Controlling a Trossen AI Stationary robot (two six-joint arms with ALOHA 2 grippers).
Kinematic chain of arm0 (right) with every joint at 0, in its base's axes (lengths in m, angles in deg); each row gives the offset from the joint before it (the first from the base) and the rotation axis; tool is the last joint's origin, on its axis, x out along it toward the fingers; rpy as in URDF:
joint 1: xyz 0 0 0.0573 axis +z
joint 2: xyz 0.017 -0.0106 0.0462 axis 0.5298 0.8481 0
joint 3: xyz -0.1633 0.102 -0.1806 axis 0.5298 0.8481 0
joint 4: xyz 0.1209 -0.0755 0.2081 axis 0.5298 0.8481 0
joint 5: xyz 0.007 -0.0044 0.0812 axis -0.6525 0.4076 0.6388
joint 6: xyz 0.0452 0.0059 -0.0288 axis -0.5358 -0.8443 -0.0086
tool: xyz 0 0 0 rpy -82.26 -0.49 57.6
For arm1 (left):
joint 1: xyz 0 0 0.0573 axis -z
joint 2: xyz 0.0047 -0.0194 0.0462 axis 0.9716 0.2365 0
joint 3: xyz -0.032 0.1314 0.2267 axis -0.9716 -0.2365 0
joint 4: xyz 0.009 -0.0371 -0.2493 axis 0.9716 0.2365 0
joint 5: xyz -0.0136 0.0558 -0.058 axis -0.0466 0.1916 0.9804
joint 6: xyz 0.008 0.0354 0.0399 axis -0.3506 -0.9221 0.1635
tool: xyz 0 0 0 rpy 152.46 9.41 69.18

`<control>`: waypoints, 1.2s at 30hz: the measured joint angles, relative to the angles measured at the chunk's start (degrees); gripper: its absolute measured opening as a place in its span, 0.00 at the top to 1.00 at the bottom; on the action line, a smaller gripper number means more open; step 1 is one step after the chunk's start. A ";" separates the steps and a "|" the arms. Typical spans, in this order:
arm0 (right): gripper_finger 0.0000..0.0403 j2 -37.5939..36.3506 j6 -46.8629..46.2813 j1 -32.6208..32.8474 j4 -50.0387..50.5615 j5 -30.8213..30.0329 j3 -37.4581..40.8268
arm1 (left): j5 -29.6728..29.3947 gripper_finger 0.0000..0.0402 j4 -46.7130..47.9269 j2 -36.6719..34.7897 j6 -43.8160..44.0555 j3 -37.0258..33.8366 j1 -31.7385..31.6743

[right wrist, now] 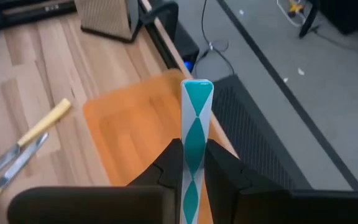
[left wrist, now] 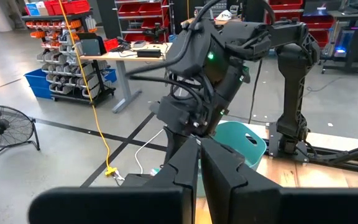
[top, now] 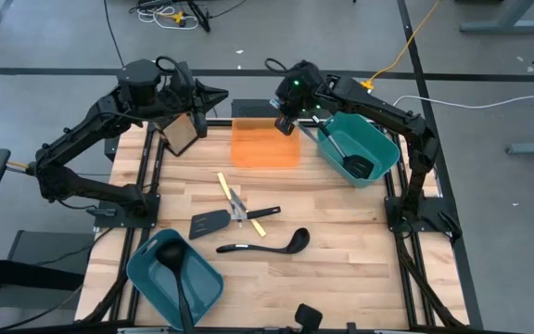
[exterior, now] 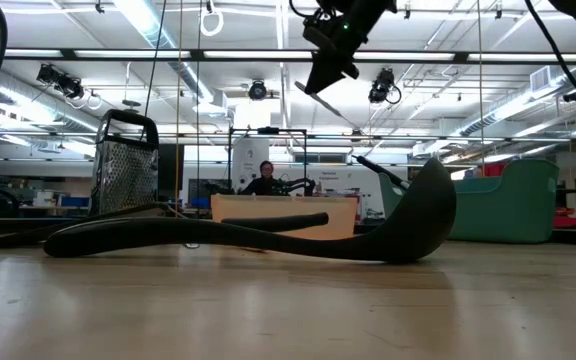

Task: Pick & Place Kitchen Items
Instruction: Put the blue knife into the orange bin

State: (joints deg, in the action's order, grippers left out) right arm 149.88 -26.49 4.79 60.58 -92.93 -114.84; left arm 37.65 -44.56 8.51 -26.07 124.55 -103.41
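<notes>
Right gripper (right wrist: 191, 163), upper centre of the high view over the orange tray (top: 265, 146), clenched on a slim teal-patterned utensil (right wrist: 196, 130). Likely light, stiff and slippery; best held mid-handle. Left gripper (left wrist: 201, 163), upper left, clamped shut, empty.

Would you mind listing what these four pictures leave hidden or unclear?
- Teal-and-white patterned flat handle in the right gripper: its working end is cut off by the right wrist view's bottom edge, so its kind is unknown.
- Teal rectangular bin at the near left: the high view's bottom edge cuts off its black ladle.
- Metal box grater: in the high view the left arm partly covers it.
</notes>
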 joint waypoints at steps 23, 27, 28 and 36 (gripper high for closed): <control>0.88 1.87 -0.50 0.00 -14.46 0.14 1.60 | 0.00 0.95 -0.02 0.00 0.00 0.00 0.00; 0.88 3.98 -0.48 0.00 -16.74 1.31 1.61 | 0.02 0.95 -0.02 0.00 0.00 0.00 0.00; 0.88 4.50 -0.48 0.00 -17.39 1.47 1.62 | 0.04 0.95 -0.01 0.00 0.00 0.00 0.02; 0.88 6.70 -0.61 0.00 -20.92 1.82 1.68 | 0.04 0.95 -0.02 0.00 0.01 0.00 0.02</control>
State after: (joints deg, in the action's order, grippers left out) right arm 156.58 -27.11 4.79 39.66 -91.12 -113.15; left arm 37.70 -44.57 8.51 -26.06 124.55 -103.39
